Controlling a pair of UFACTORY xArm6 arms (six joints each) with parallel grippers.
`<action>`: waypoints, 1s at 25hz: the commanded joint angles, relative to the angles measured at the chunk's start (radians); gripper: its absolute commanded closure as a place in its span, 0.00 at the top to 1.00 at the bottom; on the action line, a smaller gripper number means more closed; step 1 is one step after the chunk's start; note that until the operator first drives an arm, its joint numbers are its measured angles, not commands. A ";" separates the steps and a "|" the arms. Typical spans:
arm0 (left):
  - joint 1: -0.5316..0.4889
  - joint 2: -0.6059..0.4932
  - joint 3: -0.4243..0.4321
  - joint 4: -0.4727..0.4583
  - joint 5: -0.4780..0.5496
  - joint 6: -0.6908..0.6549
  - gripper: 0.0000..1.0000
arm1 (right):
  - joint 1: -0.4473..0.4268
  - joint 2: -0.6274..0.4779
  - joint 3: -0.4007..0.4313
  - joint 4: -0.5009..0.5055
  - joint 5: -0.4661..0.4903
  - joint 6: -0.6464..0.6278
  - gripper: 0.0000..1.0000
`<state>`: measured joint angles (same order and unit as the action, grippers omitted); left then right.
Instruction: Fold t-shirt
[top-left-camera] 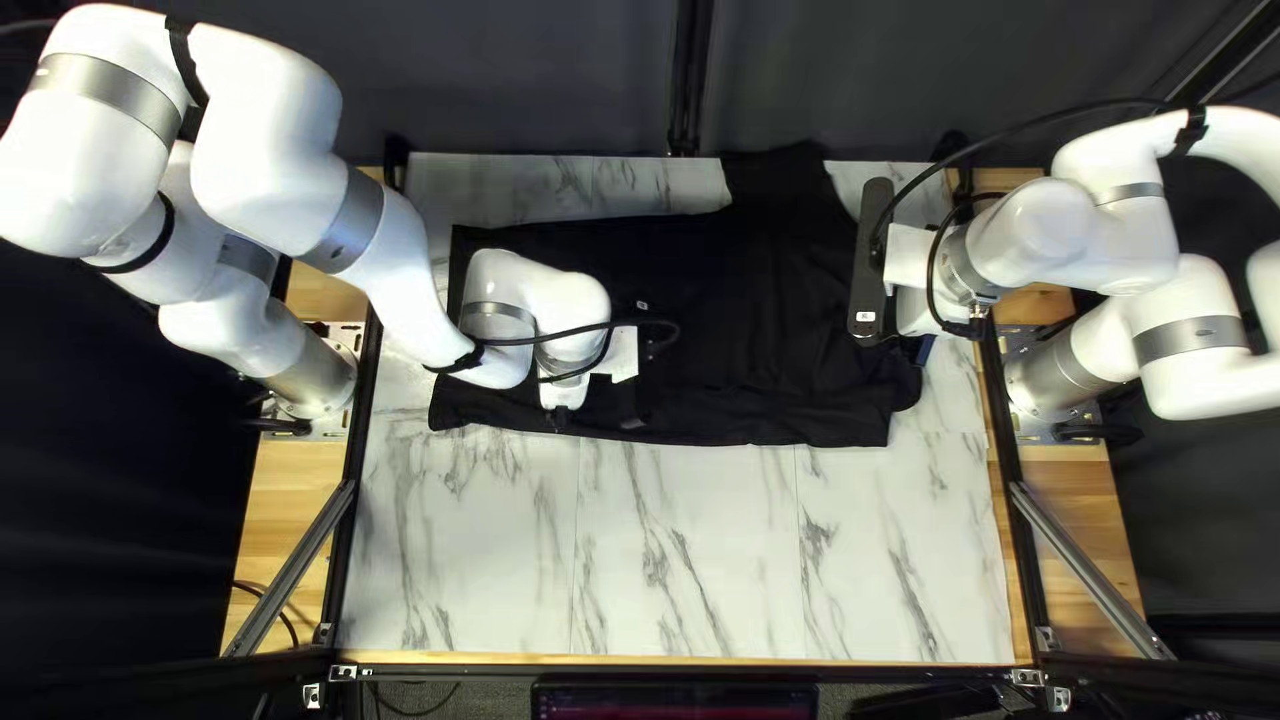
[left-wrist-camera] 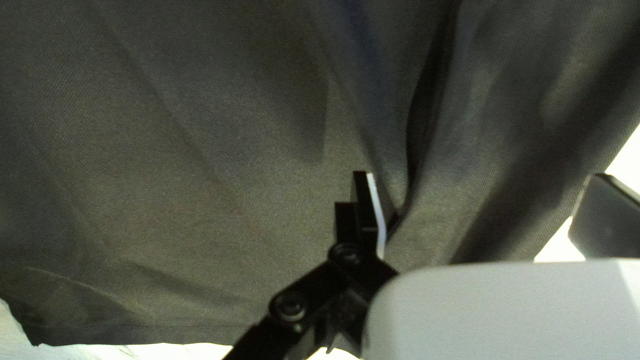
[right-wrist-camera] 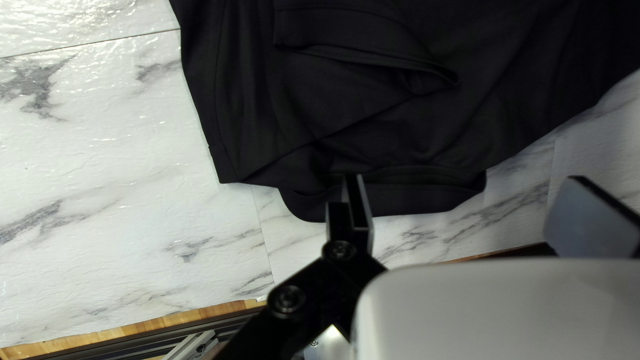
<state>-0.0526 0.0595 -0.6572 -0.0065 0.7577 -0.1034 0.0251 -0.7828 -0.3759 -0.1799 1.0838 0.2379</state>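
Since the black t-shirt lies lengthwise from left to right over the far half of the surface, its two ends fall to different arms; the hem is at the left, nearer the left arm, and the collar is at the right, nearer the right arm.

The left gripper has its fingers spread, pinching nothing; they hang over the hem end, close to the near long edge, with most of the cloth toward the far side of them. The right gripper is spread too; its fingers are at the collar end, one over the collar and the other farther off toward the far side, so the body of the garment runs away to their left. Whether either pair touches the cloth, I cannot tell.

One sleeve lies turned in on the near part of the body; the far sleeve sticks out toward the far edge, so the folding looks partly done. My judgement is that the next fold should run along that left-to-right axis; each arm would take its own end of one long edge, and uneven lifting could skew the fold or drag the loose layers.
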 commanded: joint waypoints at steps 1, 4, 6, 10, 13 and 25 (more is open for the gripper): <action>0.001 0.001 0.003 -0.001 -0.005 0.001 0.02 | 0.000 0.000 0.000 0.000 0.000 0.000 1.00; 0.001 -0.001 0.006 -0.001 -0.005 0.000 0.00 | 0.000 0.000 0.000 0.000 0.000 0.000 1.00; 0.001 -0.001 0.006 -0.001 -0.005 0.000 0.00 | 0.000 0.000 0.000 0.000 0.000 0.000 1.00; 0.001 0.000 0.006 -0.001 -0.007 0.000 0.00 | 0.000 0.000 0.000 0.000 0.000 0.000 1.00; 0.002 0.001 0.005 0.000 -0.008 0.001 0.00 | 0.000 0.000 0.000 0.000 0.000 0.000 1.00; -0.030 -0.057 -0.027 0.035 0.072 -0.039 0.00 | 0.000 0.000 0.000 0.000 0.000 0.000 1.00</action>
<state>-0.0819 0.0088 -0.6833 0.0218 0.8227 -0.1379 0.0251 -0.7828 -0.3759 -0.1799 1.0838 0.2379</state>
